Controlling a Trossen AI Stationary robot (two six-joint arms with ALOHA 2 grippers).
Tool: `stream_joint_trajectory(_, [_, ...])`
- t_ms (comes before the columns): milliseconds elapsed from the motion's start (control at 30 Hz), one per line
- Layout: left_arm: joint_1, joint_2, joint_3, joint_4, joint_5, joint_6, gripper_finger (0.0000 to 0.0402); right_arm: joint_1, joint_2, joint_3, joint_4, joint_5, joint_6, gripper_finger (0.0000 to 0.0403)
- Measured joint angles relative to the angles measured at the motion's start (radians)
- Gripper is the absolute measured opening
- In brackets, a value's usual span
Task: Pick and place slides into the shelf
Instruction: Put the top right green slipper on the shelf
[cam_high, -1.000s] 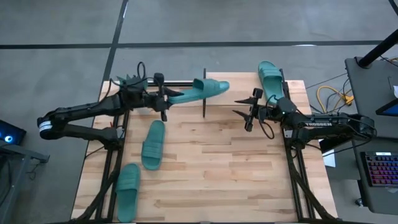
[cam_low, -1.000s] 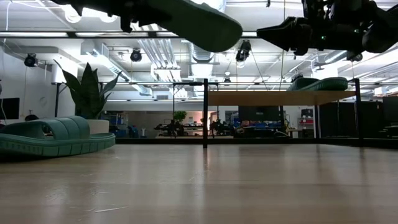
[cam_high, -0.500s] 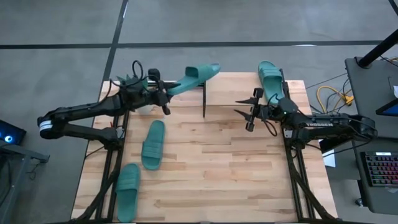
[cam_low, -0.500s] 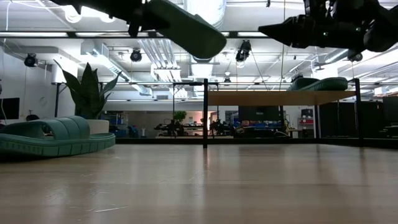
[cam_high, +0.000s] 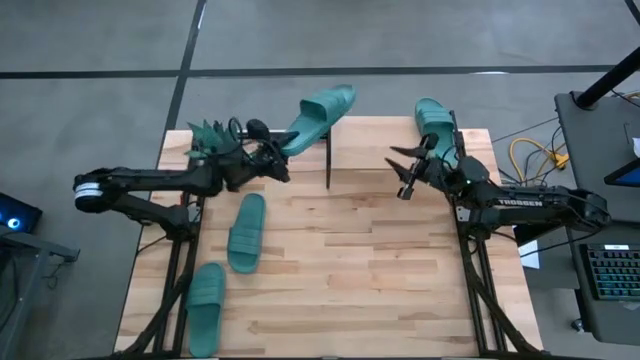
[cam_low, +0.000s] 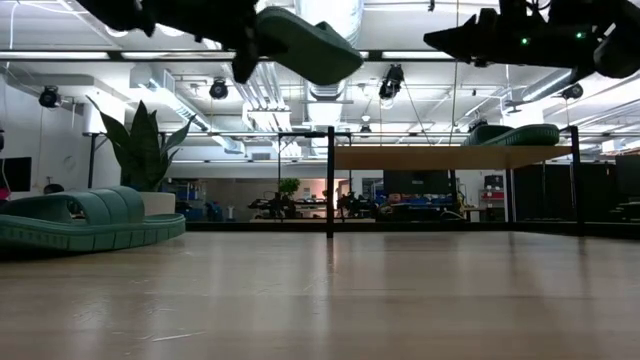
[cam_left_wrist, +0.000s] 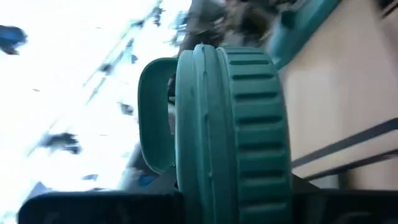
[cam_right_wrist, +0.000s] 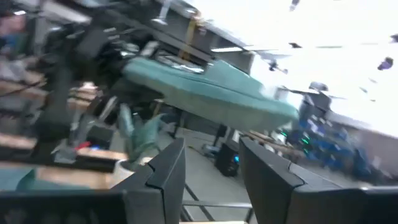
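— Teal rubber up in the air: is that your left gripper (cam_high: 272, 160)?

— Yes, you have it clamped on one slide (cam_high: 318, 113), lifted over the shelf's (cam_high: 385, 140) left end.

— And your right gripper (cam_high: 408, 171)?

— Empty, fingers parted, raised near the shelf's right end, where a second slide (cam_high: 433, 122) lies on top.

— The others?

— Two slides (cam_high: 245, 232) lie on the table (cam_high: 350, 270), front left.

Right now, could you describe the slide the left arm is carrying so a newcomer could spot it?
Find the shelf at the table's far edge. Above its left end, the left gripper holds one slide aloft; the other teal slides all lie flat.
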Motion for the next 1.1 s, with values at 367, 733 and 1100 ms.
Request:
stream_joint_trajectory(367, [-0.064, 0.256, -0.058, 0.507, -0.110, 0.422, 0.0051, 0.000, -0.029, 0.017, -0.004, 0.003, 0.035, 0.0187])
stream_joint_trajectory(733, [-0.063, 0.426, -0.042, 0.754, -0.123, 0.672, 0.0051, 0.018, -0.029, 0.158, -0.132, 0.002, 0.015, 0.0205])
stream_joint_trajectory(1100, [-0.063, 0.492, 0.024, 0.742, -0.229, 0.738, 0.0051, 0.101, 0.143, 0.539, -0.668, 0.187, -0.140, 0.0205])
